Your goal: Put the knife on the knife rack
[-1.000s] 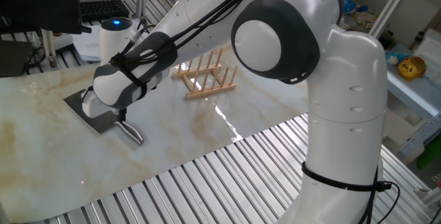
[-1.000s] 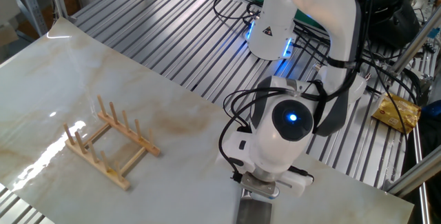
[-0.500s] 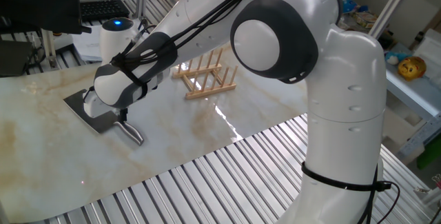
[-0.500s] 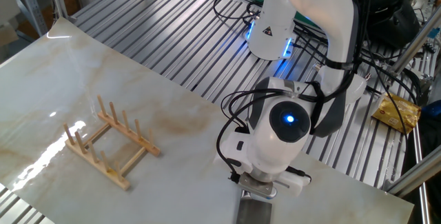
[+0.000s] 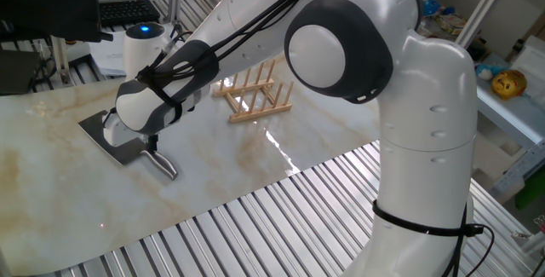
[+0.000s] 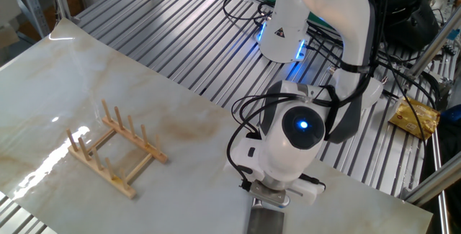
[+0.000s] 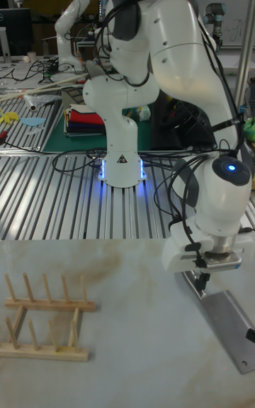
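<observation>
Gripper (image 7: 205,275) sits low over the knife (image 5: 128,149), right at the junction of blade and handle; its fingers are mostly hidden by the wrist, so whether they have closed on the knife cannot be told. Almost nothing has changed over the last second: the arm has only settled slightly and the knife lies where it lay, flat on the table (image 5: 255,153). That suggests the fingers are no longer closing and the lift has not begun. In one fixed view, going left to right, the knife's long axis runs diagonally, dark blade up-left, silver handle down-right toward the table's near edge. The rack (image 5: 253,95) stands empty, well apart to the right.
</observation>
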Controlling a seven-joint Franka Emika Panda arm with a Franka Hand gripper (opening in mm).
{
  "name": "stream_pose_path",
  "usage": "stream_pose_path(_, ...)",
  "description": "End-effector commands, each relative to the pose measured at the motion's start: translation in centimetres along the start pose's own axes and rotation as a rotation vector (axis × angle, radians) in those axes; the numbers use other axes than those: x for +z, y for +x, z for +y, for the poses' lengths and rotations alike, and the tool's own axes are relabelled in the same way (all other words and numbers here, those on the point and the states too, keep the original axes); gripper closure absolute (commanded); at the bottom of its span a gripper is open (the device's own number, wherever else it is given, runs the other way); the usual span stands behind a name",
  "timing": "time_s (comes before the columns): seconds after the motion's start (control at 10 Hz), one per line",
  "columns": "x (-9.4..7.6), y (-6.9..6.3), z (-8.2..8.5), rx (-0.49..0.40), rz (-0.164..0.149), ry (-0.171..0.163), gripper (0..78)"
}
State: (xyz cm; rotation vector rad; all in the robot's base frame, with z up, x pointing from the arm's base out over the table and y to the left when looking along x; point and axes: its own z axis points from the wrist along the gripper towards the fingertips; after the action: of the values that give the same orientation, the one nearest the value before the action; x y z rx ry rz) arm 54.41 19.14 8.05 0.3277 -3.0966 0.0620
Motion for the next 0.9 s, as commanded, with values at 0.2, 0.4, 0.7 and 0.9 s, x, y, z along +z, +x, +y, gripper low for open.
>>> stream_pose_path(0.2,-0.15,-0.13,-0.02,0.002,-0.005,-0.002,77.6)
stream_pose_path(0.4,-0.21,-0.21,-0.03,0.006,-0.006,-0.001,77.6)
stream_pose_path(0.7,-0.38,-0.24,0.12,0.022,-0.011,0.016,77.6)
stream_pose_path(0.9,-0.43,-0.32,0.09,0.013,-0.011,0.011,77.6)
